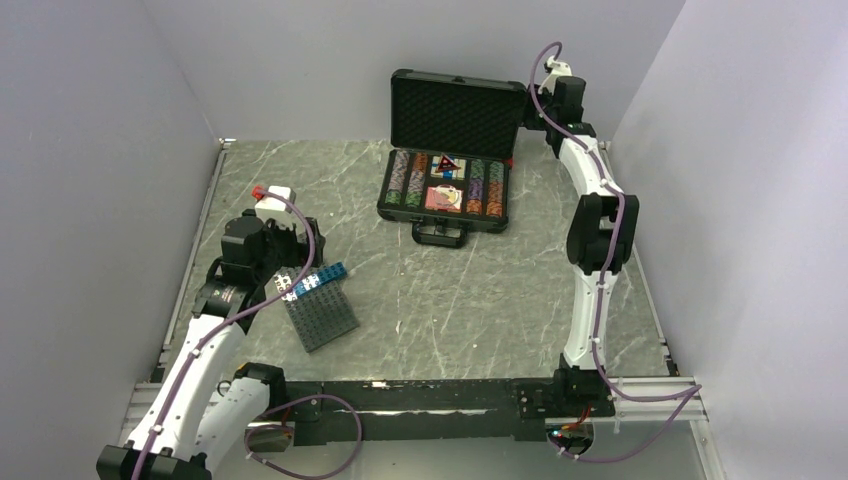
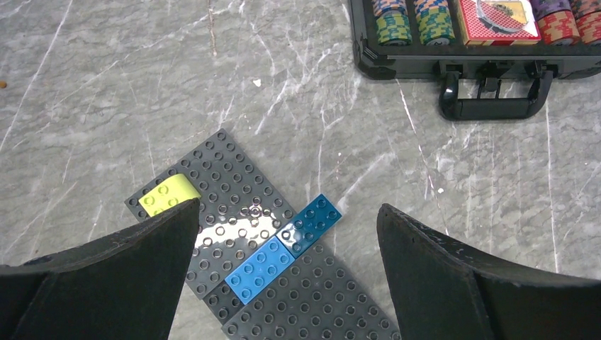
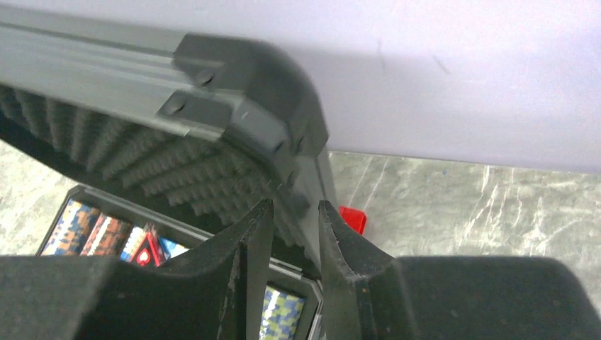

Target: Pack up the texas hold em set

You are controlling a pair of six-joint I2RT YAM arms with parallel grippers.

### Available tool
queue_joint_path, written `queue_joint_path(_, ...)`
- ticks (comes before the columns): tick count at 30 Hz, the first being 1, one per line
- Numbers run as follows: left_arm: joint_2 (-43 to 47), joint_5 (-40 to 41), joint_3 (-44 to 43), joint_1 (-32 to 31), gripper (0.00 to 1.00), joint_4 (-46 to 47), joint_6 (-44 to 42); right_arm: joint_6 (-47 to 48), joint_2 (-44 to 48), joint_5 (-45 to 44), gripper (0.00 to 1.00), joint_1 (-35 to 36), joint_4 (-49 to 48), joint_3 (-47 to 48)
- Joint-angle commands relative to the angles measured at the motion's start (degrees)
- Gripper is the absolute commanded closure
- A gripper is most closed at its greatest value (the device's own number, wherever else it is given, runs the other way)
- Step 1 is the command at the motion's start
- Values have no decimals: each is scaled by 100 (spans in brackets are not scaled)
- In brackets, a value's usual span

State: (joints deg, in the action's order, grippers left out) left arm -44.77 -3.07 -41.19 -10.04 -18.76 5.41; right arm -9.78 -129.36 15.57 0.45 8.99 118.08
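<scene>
The black case (image 1: 382,205) stands open at the back centre, its foam-lined lid (image 1: 455,110) upright. Striped chip rows (image 1: 410,178), a red card deck (image 1: 443,198) and a red triangle (image 1: 446,163) lie inside. My right gripper (image 1: 538,100) is at the lid's right edge. In the right wrist view its fingers (image 3: 295,205) close narrowly on the lid's side wall (image 3: 241,78). My left gripper (image 2: 289,207) is open and empty, hovering over the building plate, far from the case (image 2: 425,67) and its handle (image 2: 494,106).
A dark grey studded plate (image 1: 320,312) with blue bricks (image 1: 318,281) lies at the front left; the left wrist view also shows a yellow-green brick (image 2: 169,195) on it. A small red object (image 3: 352,216) lies on the table behind the lid. Walls enclose the table.
</scene>
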Motion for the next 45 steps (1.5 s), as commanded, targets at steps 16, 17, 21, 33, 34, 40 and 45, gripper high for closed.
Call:
queue_joint_path(16,83,188,-250,29,1,5,-93,208,253,-241,100,86,-1126,-351)
queue_joint_path(17,91,190,-249,29,1,9,-93,251,388,-363,100,122,-1312,-603)
queue_joint_path(21,113,199,-250,29,1,4,-93,396,891,-833,100,292,-1953,-1444)
queue_joint_path(33,240,129,-232,29,1,20,-60,618,1797,-1544,100,717,-2984,-3099)
queue_joint_path(34,249,126,-224,29,1,22,-58,654,1841,-1687,100,760,-3032,-3200)
queue_joint_path(40,317,102,-207,29,1,22,-40,729,2195,-2133,100,1036,-3448,-3982)
queue_joint_path(45,371,51,-197,29,1,11,-16,712,2563,-2438,100,1357,-3775,-4715)
